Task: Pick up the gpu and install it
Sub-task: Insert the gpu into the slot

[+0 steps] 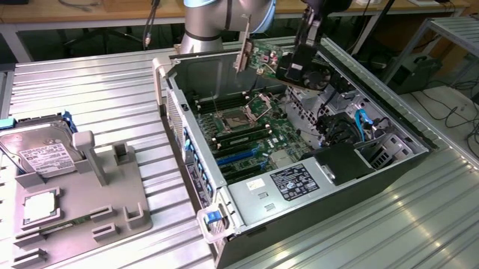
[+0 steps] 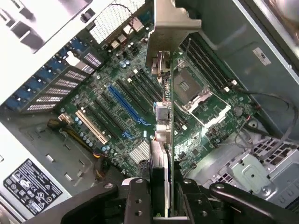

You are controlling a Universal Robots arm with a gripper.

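Gripper [image 2: 163, 205] is clamped on the gpu [image 1: 263, 57], one finger [image 2: 139, 200] on each face. The card hangs in the air above the open case [image 1: 176, 101], over its far end, clear of the motherboard [image 1: 254, 140]. It is carried on edge, with the silver bracket [image 1: 242, 49] toward the exterior view's left and the fan [image 1: 314, 78] on the opposite end. In the wrist view the card is edge-on, above the board between the blue slot [image 2: 125, 103] and the CPU socket [image 2: 184, 84]. The hard drive [image 1: 37, 151] sits in the grey fixture [image 1: 97, 190] on the table [image 1: 90, 95], well apart at the exterior view's left.
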